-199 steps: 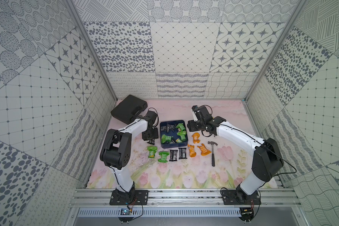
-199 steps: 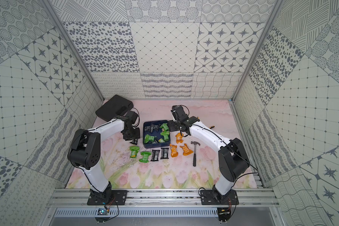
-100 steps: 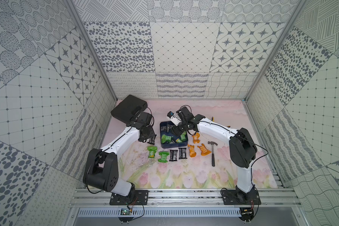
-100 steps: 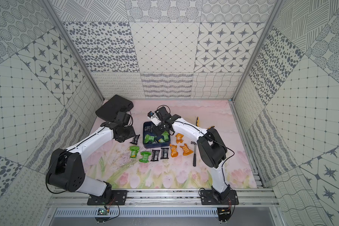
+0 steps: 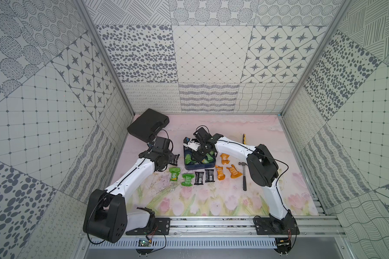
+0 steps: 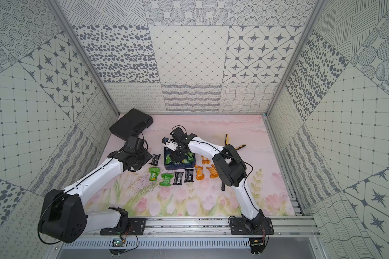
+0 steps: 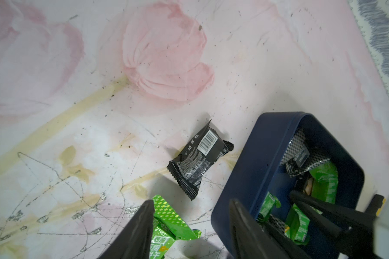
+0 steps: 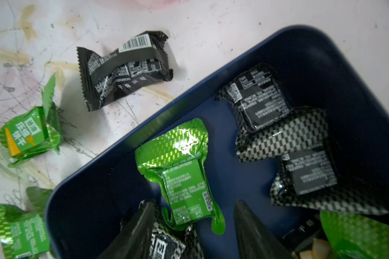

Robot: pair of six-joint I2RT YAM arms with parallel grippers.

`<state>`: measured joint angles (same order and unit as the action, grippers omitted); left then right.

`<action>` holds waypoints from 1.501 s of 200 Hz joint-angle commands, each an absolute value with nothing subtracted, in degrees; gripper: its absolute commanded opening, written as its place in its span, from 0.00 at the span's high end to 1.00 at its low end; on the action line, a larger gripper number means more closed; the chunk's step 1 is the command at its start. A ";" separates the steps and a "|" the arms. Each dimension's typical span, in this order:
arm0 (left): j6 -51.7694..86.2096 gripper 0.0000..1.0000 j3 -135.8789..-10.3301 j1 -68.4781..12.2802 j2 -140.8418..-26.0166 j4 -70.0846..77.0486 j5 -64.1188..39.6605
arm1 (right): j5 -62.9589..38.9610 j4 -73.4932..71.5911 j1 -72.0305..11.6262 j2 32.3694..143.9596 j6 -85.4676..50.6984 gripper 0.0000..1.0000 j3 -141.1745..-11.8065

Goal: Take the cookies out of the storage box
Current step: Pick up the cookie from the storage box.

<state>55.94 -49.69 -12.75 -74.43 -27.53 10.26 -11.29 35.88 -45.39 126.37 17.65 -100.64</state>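
The storage box point(image 5: 199, 168) is a dark blue tin. It sits near the middle of the table point(image 5: 211, 201). There are still cookies point(image 8: 184, 179) in it. Some are green packs and some are black packs with a check print.

The right hand point(image 8: 193, 203) reaches down into the box. Its two fingers point(image 8: 142, 231) stand wide apart. The end of one green pack lies between them, but the fingers do not pinch it. A black check pack point(image 8: 166, 244) lies right by one finger.

The left hand point(image 7: 191, 200) hangs over the table, just beside the box wall on the left arm's side. Its fingers are wide apart too, and they hold nothing. A green pack point(image 7: 166, 224) lies on the table under it. A lone black pack point(image 7: 200, 154) lies near the box but does not touch it.

More cookies lie on the table in front of the box in a row. There are two green packs point(image 5: 186, 179), two black packs point(image 5: 198, 178) and two orange packs point(image 5: 220, 172). A third orange pack point(image 5: 224, 158) lies beside the box on the right arm's side.

A hammer point(image 5: 244, 177) lies just past the orange packs. A black case point(image 5: 147, 125) sits in the back corner on the left. Yellow-handled pliers point(image 6: 226, 139) lie at the back, behind the right arm.
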 commanded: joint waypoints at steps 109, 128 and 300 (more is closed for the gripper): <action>61.17 0.43 -50.74 -12.22 -73.03 -26.91 15.38 | -4.21 37.09 -47.29 133.56 20.66 0.45 -106.30; 61.17 0.43 -50.96 -12.24 -72.95 -27.33 15.62 | -2.96 37.07 -47.31 133.77 20.27 0.49 -106.39; 56.64 0.43 -51.90 -12.20 -71.28 -26.01 16.36 | -6.15 29.18 -47.45 117.49 15.13 0.79 -95.87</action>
<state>60.82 -50.63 -12.60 -71.59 -26.41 15.42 -5.08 34.33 -47.03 123.94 16.03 -99.72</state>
